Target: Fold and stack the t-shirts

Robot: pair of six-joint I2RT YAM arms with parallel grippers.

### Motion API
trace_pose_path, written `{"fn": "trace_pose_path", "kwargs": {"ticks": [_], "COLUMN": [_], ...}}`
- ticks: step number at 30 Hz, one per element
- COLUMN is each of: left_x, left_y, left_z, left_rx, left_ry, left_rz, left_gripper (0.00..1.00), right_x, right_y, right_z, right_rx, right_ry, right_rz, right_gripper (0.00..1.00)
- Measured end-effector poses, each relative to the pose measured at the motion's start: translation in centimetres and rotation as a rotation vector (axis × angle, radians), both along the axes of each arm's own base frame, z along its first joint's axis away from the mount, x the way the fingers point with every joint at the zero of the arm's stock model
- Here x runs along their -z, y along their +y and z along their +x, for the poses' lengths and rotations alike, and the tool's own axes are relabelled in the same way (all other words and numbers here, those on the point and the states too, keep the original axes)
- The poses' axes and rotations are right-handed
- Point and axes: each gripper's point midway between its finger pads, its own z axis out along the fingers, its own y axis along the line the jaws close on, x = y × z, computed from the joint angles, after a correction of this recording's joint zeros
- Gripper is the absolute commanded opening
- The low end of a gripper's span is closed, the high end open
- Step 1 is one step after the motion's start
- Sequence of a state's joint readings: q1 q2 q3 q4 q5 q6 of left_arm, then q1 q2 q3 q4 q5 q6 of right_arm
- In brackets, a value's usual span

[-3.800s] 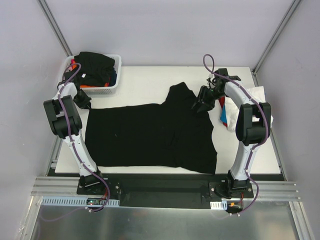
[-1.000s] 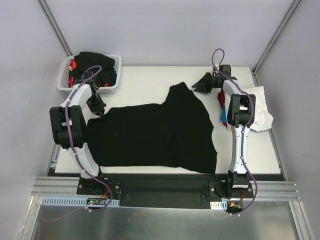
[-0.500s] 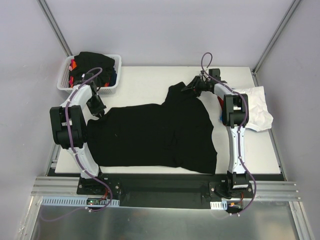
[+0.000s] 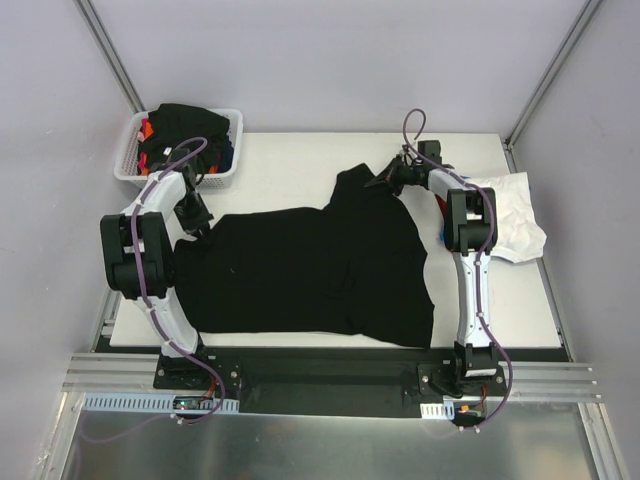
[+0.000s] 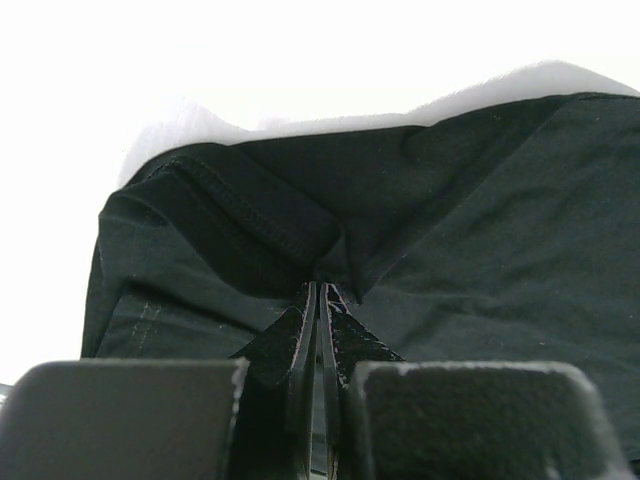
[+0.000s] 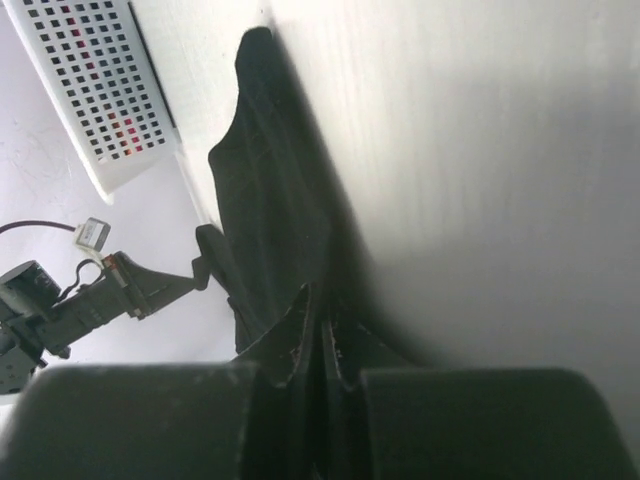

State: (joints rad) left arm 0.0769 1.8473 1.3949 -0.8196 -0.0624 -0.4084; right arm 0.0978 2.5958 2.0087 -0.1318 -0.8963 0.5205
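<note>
A large black t-shirt (image 4: 300, 270) lies spread flat across the table. My left gripper (image 4: 203, 228) is at its far left corner, and in the left wrist view it (image 5: 320, 290) is shut on a fold of the black cloth (image 5: 480, 220). My right gripper (image 4: 383, 183) is at the shirt's far sleeve; in the right wrist view it (image 6: 322, 305) is shut on the edge of the black cloth (image 6: 270, 200). A white t-shirt (image 4: 510, 215) lies crumpled at the right, with red and blue cloth (image 4: 443, 228) showing at its left edge.
A white mesh basket (image 4: 130, 165) stands at the far left corner, holding black, red, orange and blue shirts. It also shows in the right wrist view (image 6: 90, 90). Grey walls close in the table on the left, back and right.
My right gripper has moved left from beside the white shirt onto the black shirt's far sleeve. My left gripper has shifted slightly at the shirt's left corner.
</note>
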Motion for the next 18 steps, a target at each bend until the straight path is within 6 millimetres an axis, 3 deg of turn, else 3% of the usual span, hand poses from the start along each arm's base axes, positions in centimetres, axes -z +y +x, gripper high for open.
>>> {"fn": "trace_pose_path", "kwargs": {"ticks": [11,18], "left_x": [-0.6,-2.7], "left_y": [-0.7,-1.8], "left_z": [-0.2,-0.3], "left_rx": [0.017,0.020], "left_ry": [-0.002,-0.055], "left_rz": [-0.006,-0.030], "left_gripper": [0.00,0.00], "right_x": [0.0,-3.2], "right_y": [0.0,0.2], "right_z": [0.1,-2.1], "right_rx": [0.011,-0.002], "right_ry": [0.011,0.008], "right_rz": [0.006,0.013], "right_gripper": [0.01,0.01]}}
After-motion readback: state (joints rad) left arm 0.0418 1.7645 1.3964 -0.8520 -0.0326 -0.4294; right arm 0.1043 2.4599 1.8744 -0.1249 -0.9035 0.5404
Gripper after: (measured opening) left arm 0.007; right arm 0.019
